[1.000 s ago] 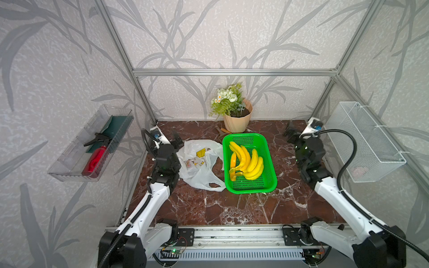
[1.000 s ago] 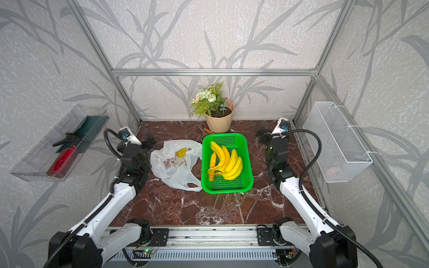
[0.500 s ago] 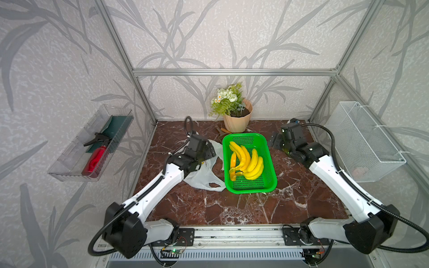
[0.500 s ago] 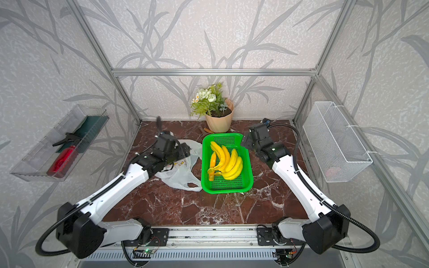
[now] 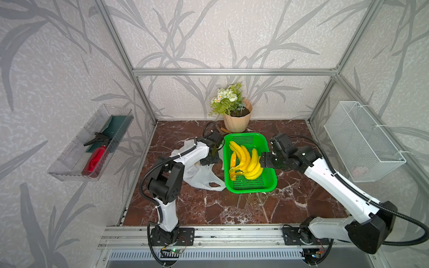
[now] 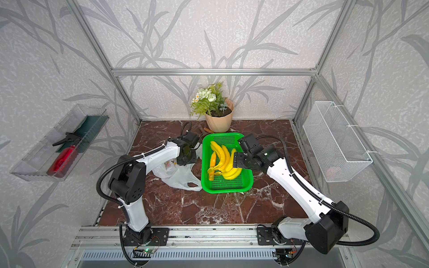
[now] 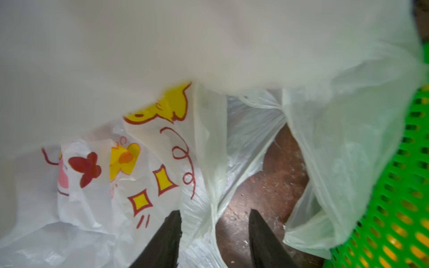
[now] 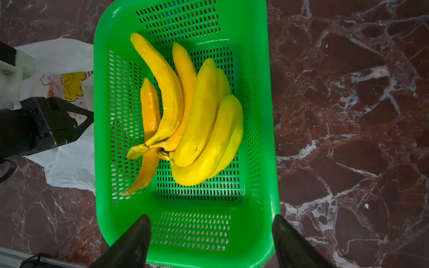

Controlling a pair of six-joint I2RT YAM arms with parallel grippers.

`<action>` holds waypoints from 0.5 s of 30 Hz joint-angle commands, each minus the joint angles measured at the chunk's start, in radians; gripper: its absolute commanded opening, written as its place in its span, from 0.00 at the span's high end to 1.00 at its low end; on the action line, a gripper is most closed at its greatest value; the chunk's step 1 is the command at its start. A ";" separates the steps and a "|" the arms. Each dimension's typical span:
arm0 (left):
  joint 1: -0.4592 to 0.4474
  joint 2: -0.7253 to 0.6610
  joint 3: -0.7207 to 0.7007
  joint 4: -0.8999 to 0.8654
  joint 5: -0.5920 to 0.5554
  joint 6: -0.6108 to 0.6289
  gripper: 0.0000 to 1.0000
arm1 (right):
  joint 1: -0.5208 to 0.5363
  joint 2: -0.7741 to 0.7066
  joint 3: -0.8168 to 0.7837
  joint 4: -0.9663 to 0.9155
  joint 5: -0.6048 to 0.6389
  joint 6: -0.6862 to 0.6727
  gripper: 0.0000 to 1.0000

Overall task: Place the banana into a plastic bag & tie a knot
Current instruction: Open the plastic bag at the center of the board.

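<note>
At the far left of a top view, a clear tray (image 5: pixel 74 141) on the wall holds a red bottle (image 5: pixel 95 160). Right of it, on the brown marble surface (image 5: pixel 232 208), the left arm reaches over the crumpled white bag (image 5: pixel 197 178), which lies left of centre with its edge against the green basket (image 5: pixel 251 189). In the left wrist view the left pincer (image 7: pixel 214 211) stands partly open, its fingers (image 7: pixel 167 236) apart, with a fold of bag film and bare surface between them and nothing clamped. The bag's yellow and pink prints fill the lower left of that frame. At centre of both top views, the bananas (image 5: pixel 246 160) lie bunched in the basket, stems toward the bottom of the frame, with a plant pot (image 5: pixel 236 120) behind them at upper centre. Right of the bunch, the right pincer (image 8: pixel 211 218) hangs wide open over the basket's right side, holding nothing. At the far right, a white wire basket (image 5: pixel 362 141) hangs on the wall.
</note>
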 commanded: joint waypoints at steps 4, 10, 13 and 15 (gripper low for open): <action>0.025 0.044 -0.014 0.042 0.027 0.052 0.57 | 0.005 -0.010 -0.015 -0.003 -0.043 0.006 0.20; 0.018 0.052 -0.025 0.100 0.079 0.070 0.56 | 0.005 0.042 -0.008 0.018 -0.070 0.007 0.21; 0.008 0.069 -0.003 0.064 0.032 0.070 0.56 | 0.004 0.056 -0.011 0.027 -0.076 0.007 0.22; 0.012 0.089 0.003 0.049 0.010 0.063 0.59 | 0.005 0.060 -0.013 0.033 -0.078 0.007 0.22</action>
